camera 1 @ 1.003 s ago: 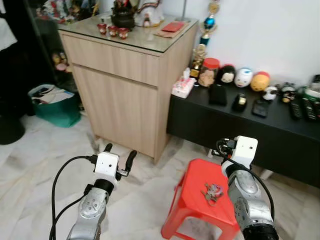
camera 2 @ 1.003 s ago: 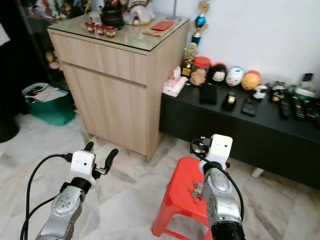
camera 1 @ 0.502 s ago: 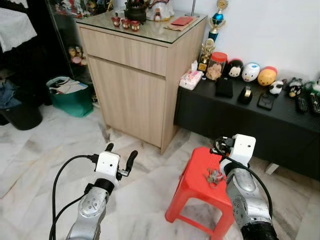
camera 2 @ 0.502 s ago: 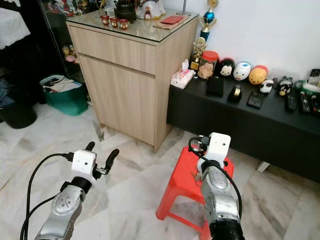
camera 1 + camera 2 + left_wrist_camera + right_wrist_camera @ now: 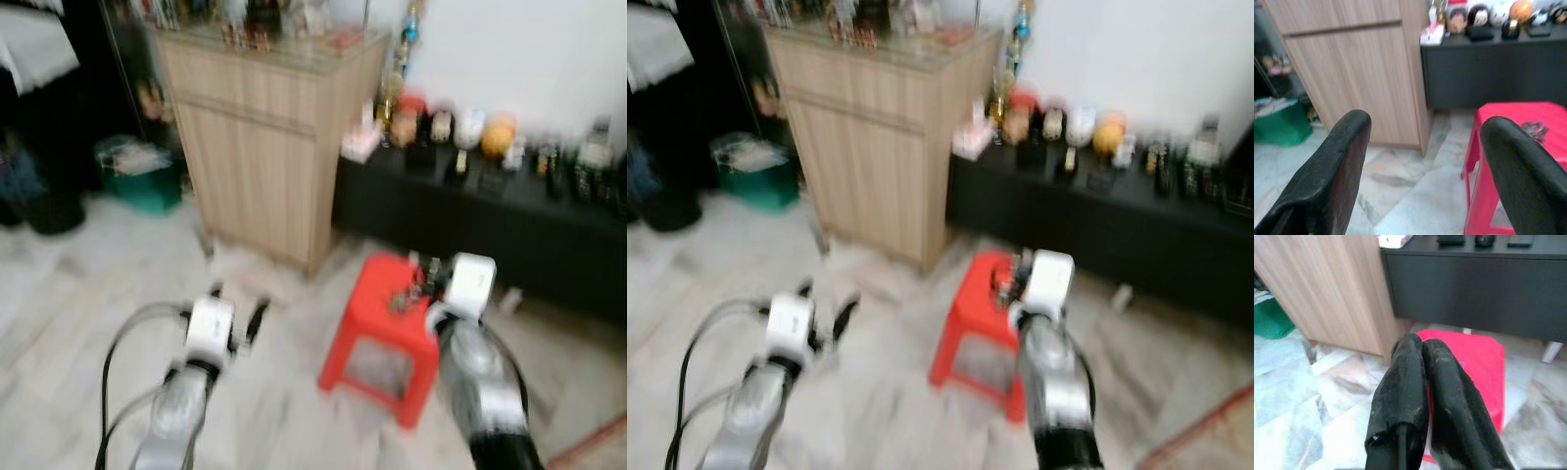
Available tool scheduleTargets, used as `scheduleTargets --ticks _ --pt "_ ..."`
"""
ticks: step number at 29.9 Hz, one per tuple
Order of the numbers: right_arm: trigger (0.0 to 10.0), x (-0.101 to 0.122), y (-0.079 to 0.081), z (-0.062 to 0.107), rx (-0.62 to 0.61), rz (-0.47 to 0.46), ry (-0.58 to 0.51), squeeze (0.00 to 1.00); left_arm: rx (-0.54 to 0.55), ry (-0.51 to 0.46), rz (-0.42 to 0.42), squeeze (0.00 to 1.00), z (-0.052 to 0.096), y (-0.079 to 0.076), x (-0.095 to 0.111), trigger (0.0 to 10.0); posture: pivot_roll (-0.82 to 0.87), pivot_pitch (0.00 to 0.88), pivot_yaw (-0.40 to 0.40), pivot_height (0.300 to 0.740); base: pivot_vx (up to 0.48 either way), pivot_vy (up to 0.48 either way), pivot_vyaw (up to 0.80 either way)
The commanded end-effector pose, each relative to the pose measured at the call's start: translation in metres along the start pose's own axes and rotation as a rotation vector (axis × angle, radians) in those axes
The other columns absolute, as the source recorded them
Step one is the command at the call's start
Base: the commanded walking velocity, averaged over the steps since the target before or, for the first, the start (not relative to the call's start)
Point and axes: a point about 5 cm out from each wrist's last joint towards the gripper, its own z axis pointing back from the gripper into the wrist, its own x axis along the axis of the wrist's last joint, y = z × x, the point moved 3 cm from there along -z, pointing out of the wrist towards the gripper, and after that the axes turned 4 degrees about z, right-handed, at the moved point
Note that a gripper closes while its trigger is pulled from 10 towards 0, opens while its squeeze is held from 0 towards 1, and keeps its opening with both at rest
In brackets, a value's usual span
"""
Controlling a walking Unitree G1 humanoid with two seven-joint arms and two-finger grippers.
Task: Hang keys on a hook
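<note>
The keys [image 5: 1533, 130] lie on the red stool [image 5: 1508, 147] beside a wooden cabinet [image 5: 265, 147]. The left gripper [image 5: 1425, 161] is spread wide, empty. The right gripper [image 5: 1422, 360] is closed on nothing above the stool.

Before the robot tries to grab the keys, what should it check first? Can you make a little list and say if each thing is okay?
1. Are the keys findable? Ok: the small bunch of metal keys lies on top of the red plastic stool.
2. Is the left gripper ready to grab? Ok: its black fingers are spread wide apart and hold nothing.
3. Is the right gripper ready? Not ok: its fingers are pressed shut, in front of the stool.
4. Is the head camera steady? Not ok: both eye views are blurred.
5. Is a hook spotted? Cannot tell: nothing that clearly looks like one can be made out.
</note>
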Motion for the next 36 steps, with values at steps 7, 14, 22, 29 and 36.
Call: scheduleTargets --ticks 7,14,22,29,36 --pt "10.0 0.005 0.009 -0.002 0.013 -0.002 0.009 0.0 -0.088 -0.012 -0.033 0.0 -0.004 -0.009 0.011 10.0 0.0 0.0 -0.07 0.74 -0.288 0.0 0.0" --pt "10.0 0.0 0.019 0.0 0.047 0.004 0.051 0.0 -0.172 0.018 -0.052 0.0 -0.002 -0.019 0.009 10.0 0.0 0.0 -0.069 0.74 -0.299 0.0 0.0" --pt "10.0 -0.003 0.027 -0.001 0.083 0.028 0.092 0.0 -0.215 0.039 -0.053 0.0 0.0 -0.025 0.008 10.0 0.0 0.0 -0.071 0.74 -0.311 0.0 0.0" --pt "10.0 0.0 0.026 0.0 0.072 0.015 0.077 0.0 -0.229 0.036 -0.067 0.0 0.0 -0.026 0.011 10.0 0.0 0.0 -0.073 0.74 -0.172 0.0 0.0" --pt "10.0 0.001 0.023 0.001 0.055 0.014 0.081 0.0 -0.247 0.037 -0.071 0.0 0.0 -0.03 0.013 10.0 0.0 0.0 -0.074 0.74 0.0 0.0 0.0"
